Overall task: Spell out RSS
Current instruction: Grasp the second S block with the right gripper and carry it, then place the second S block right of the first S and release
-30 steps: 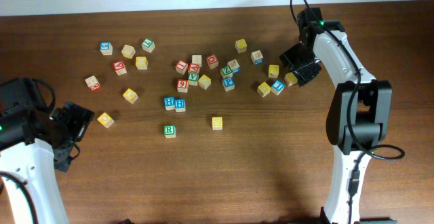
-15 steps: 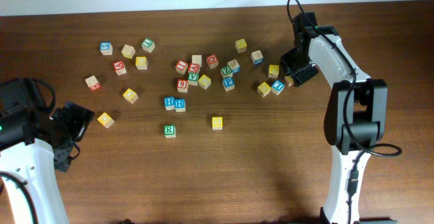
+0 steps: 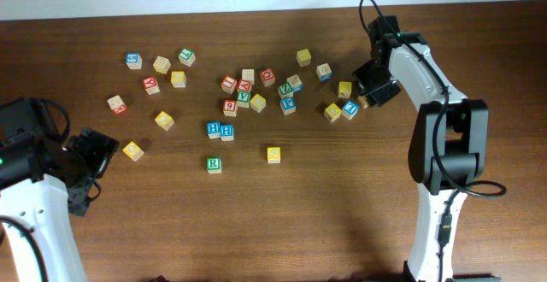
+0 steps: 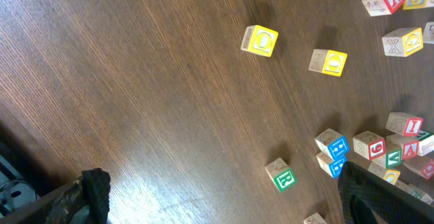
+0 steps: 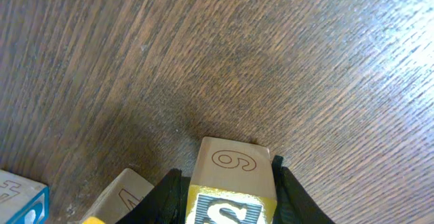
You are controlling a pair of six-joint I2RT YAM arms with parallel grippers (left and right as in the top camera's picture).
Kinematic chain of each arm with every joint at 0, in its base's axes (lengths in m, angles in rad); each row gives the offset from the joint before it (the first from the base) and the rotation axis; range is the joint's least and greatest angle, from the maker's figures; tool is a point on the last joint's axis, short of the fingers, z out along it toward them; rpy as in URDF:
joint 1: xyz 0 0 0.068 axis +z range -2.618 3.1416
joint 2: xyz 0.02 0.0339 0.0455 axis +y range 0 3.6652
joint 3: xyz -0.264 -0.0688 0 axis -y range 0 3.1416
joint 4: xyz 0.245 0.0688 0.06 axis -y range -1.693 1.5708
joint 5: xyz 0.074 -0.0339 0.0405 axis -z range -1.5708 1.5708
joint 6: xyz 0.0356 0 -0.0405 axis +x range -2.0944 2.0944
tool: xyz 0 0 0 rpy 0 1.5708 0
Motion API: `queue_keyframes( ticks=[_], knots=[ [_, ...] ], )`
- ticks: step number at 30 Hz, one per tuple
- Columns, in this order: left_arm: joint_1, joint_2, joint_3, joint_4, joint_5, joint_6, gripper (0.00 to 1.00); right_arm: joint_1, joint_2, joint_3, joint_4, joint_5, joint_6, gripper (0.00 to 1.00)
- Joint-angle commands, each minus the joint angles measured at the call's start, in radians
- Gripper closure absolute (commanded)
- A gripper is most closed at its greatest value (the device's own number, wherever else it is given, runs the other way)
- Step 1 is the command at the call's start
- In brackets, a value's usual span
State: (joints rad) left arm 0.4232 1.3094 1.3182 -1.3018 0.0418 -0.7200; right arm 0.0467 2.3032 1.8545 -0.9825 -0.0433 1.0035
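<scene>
The R cube [image 3: 214,164], a pale R on a green face, lies alone on the table and also shows in the left wrist view [image 4: 281,174]. A yellow-faced cube [image 3: 273,154] lies to its right. My right gripper [image 3: 372,96] is at the right end of the cube scatter. In the right wrist view it [image 5: 232,200] is shut on a wooden cube [image 5: 234,173] with a yellow face printed S and a 6 on its side, low over the table. My left gripper [image 3: 88,164] is open and empty at the left; in its wrist view [image 4: 227,200] nothing lies between the fingers.
Two blue H cubes [image 3: 220,130] lie above the R cube. A dense cluster of cubes [image 3: 256,90] fills the middle back. A yellow cube [image 3: 344,89], a blue one [image 3: 349,108] and another yellow one [image 3: 332,112] lie just left of my right gripper. A yellow cube [image 3: 132,151] lies near my left gripper.
My right gripper has lowered slightly, closing in over the cube at the right end of the scatter. The left arm and the other cubes have not moved.
</scene>
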Motion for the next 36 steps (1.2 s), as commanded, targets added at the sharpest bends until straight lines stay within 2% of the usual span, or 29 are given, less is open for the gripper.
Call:
queue_keyframes(
  ticks=[1,4,6,8,11,14,17,20,22,27,29,36],
  knots=[
    [0.005,0.004,-0.002,-0.002,-0.004,-0.009,0.01,0.003,-0.014,-0.003,0.0,0.01,-0.091,0.72],
    [0.005,0.004,-0.002,-0.002,-0.004,-0.009,0.01,0.004,-0.09,-0.003,-0.009,0.035,-0.189,0.72],
    [0.005,0.004,-0.002,-0.002,-0.004,-0.009,0.01,0.008,-0.161,-0.003,-0.028,0.021,-0.285,0.81],
    [0.005,0.004,-0.002,-0.002,-0.004,-0.009,0.01,0.013,-0.238,-0.003,-0.1,0.017,-0.334,0.81],
    [0.005,0.004,-0.002,-0.002,-0.004,-0.009,0.01,0.047,-0.332,-0.003,-0.209,-0.027,-0.486,0.8],
    [0.005,0.004,-0.002,-0.002,-0.004,-0.009,0.01,0.154,-0.349,-0.007,-0.369,-0.062,-0.63,0.8],
    [0.005,0.004,-0.002,-0.002,-0.004,-0.009,0.01,0.282,-0.348,-0.063,-0.385,-0.05,-0.685,0.78],
    [0.005,0.004,-0.002,-0.002,-0.004,-0.009,0.01,0.4,-0.348,-0.205,-0.274,-0.051,-0.653,0.74],
    [0.005,0.004,-0.002,-0.002,-0.004,-0.009,0.01,0.451,-0.348,-0.322,-0.125,-0.051,-0.628,0.74],
    [0.005,0.004,-0.002,-0.002,-0.004,-0.009,0.01,0.483,-0.348,-0.472,0.108,-0.05,-0.576,0.74],
    [0.005,0.004,-0.002,-0.002,-0.004,-0.009,0.01,0.483,-0.336,-0.493,0.161,-0.05,-0.559,0.74],
    [0.005,0.004,-0.002,-0.002,-0.004,-0.009,0.01,0.486,-0.299,-0.495,0.138,-0.051,-0.526,0.73]
  ],
)
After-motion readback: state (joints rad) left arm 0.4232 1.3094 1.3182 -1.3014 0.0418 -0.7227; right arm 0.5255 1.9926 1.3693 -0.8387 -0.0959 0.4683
